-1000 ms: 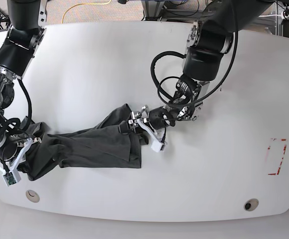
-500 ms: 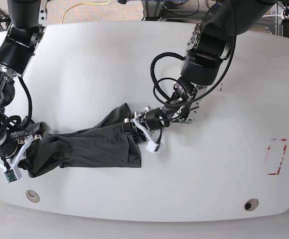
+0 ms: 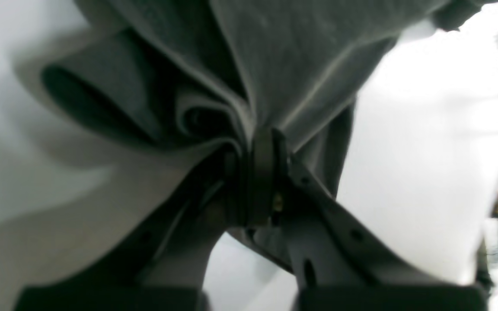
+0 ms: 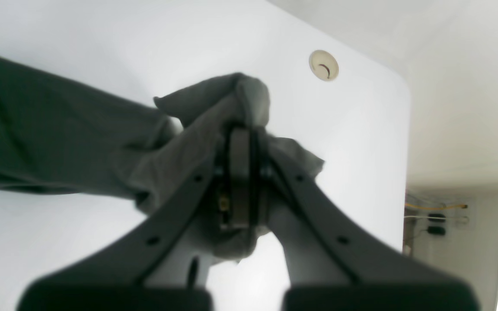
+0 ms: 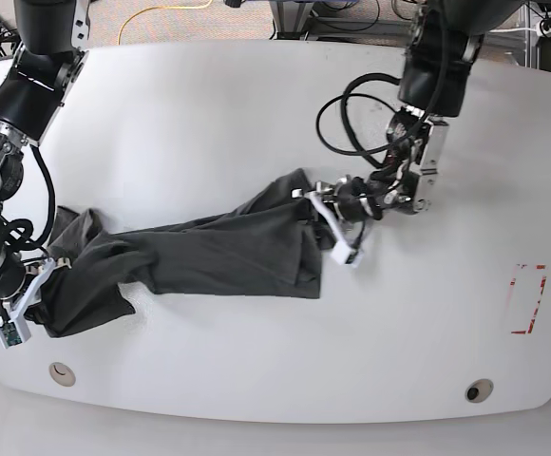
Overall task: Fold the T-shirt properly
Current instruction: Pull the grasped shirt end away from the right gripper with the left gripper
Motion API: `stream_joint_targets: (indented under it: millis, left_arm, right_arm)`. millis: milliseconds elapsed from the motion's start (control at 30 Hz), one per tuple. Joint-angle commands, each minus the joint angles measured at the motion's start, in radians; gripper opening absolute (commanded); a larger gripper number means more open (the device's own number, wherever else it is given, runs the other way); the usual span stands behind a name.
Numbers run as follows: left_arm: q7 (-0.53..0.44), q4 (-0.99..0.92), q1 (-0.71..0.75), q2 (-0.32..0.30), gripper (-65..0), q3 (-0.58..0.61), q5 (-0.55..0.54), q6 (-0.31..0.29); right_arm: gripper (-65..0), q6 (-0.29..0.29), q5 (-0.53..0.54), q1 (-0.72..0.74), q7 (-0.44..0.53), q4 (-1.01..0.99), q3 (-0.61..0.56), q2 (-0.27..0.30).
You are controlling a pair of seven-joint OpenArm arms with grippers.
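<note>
- The T-shirt (image 5: pixel 209 256) lies in a long, bunched band across the white table (image 5: pixel 209 123), stretched between the two arms
- The left gripper (image 3: pixel 257 172) is clamped on a gathered fold of the shirt's cloth; the left wrist view is blurred, so which edge it pinches is probably not readable
- The right gripper (image 4: pixel 240 172) is closed on a wad of fabric at the other end, near a round table grommet (image 4: pixel 323 65)

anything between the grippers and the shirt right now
Nothing visible. The left gripper is shut on a bunch of the shirt, and the right gripper is shut on its other end.
</note>
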Motion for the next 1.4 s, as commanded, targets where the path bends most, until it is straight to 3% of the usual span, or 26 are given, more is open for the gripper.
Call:
stream_joint_targets:
  millis: [0,200,400,500,533,733,800,933,1067,1267,1367]
  left_arm:
    - [0.021,0.098,0.028,-0.074,-65.0,0.0,0.002,0.005]
    - [0.023,0.244,0.14,-0.267,-65.0,-0.045,-0.102,0.003]
    - [0.023,0.334,0.2,-0.379,-64.9,-0.089,-0.214,0.003]
    - [0.05,0.379,0.205,-0.427,-59.3,-0.092,-0.263,0.002]
    - [0.078,0.399,0.203,-0.439,-54.6,-0.098,-0.286,0.002]
    - [0.187,0.478,0.209,-0.462,-33.6,-0.189,-0.368,0.002]
    - [0.235,0.494,0.217,-0.496,-28.9,-0.229,-0.398,0.002]
    - [0.29,0.512,0.231,-0.536,-27.6,-0.304,-0.474,-0.002]
    - [0.299,0.505,0.248,-0.571,-27.6,-0.399,-0.55,-0.044]
    - [0.297,0.386,0.228,-0.568,-27.4,-0.481,-0.523,-0.034]
    - [0.297,0.307,0.159,-0.527,-27.4,-0.473,-0.489,-0.032]
  right_arm:
    - [-65.0,-0.002,0.007,0.007,0.026,0.026,0.006,0.019]
    - [-65.0,-0.002,0.007,-0.034,0.026,0.085,0.006,0.019]
    - [-65.0,-0.002,0.007,-0.062,0.026,0.092,0.006,-0.015]
    - [-65.0,-0.002,0.007,-0.076,0.026,0.092,0.007,-0.024]
    - [-65.0,-0.002,0.005,-0.082,0.027,0.092,0.007,-0.034]
    - [-65.0,-0.002,0.005,-0.093,0.027,0.092,0.026,-0.072]
    - [-65.0,-0.002,0.005,-0.099,0.027,0.092,0.029,-0.083]
    - [-65.0,-0.002,0.005,-0.104,0.027,0.093,0.029,-0.089]
    - [-65.0,-0.002,0.005,-0.104,0.027,0.093,0.03,-0.101]
    - [-65.0,-0.002,0.005,-0.104,0.027,0.093,0.03,-0.107]
    - [-65.0,-0.002,0.005,-0.102,0.027,0.093,0.03,-0.107]
